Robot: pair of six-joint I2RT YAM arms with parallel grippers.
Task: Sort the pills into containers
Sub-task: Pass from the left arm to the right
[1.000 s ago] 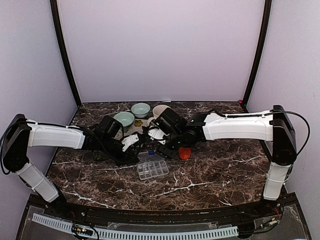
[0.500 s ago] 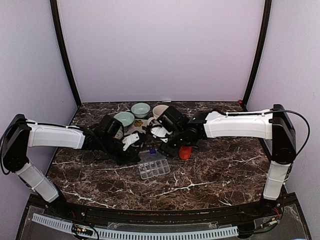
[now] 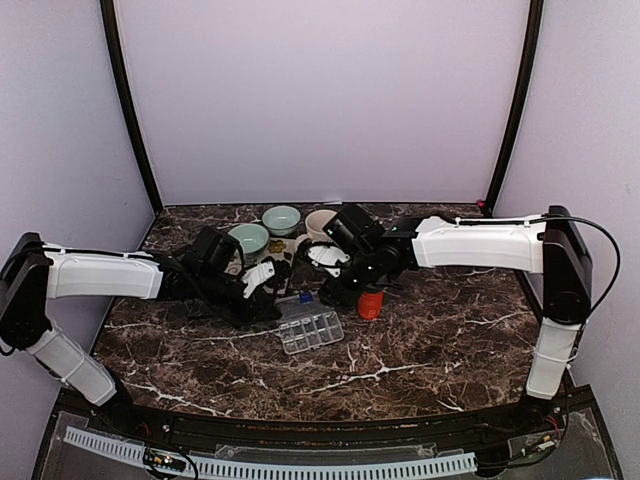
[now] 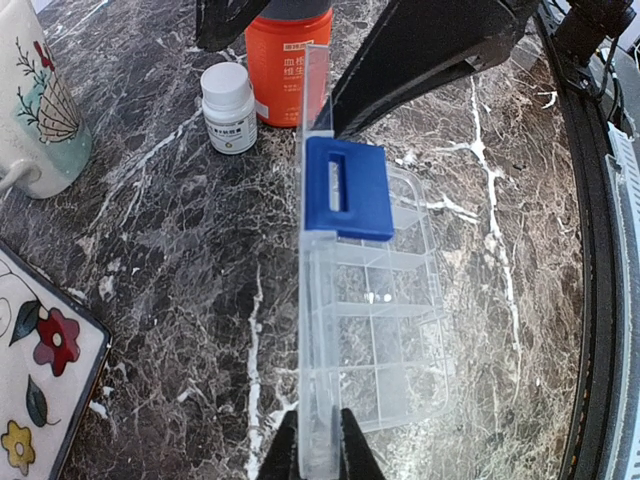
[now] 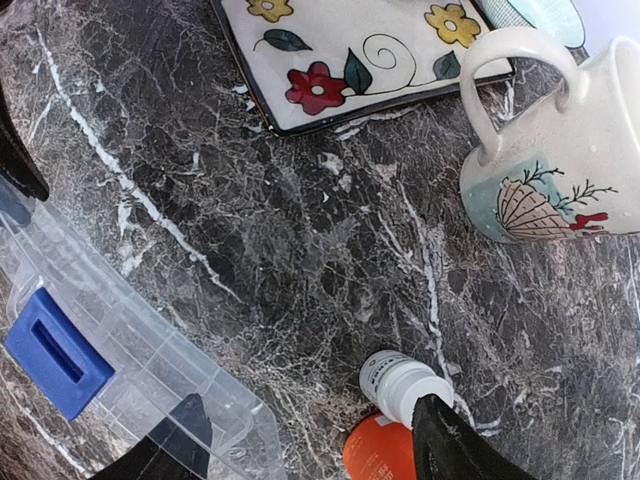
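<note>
Left gripper (image 4: 318, 448): clamped on the edge of the lid (image 4: 312, 300), which stands upright and edge-on to the wrist camera.
Pill box (image 3: 309, 330): clear, with compartments, open, near the middle of the tabletop (image 3: 450, 330); a blue latch (image 4: 348, 188) sits on the lid.
Right gripper (image 5: 315, 440): jaws spread wide, holding nothing, just above the bottles.
White bottle (image 5: 400, 385): upright, just beside the orange bottle (image 5: 378, 452), off the box's far-right side.
Mug (image 5: 555, 175), floral tray (image 5: 340, 50): toward the far edge.
</note>
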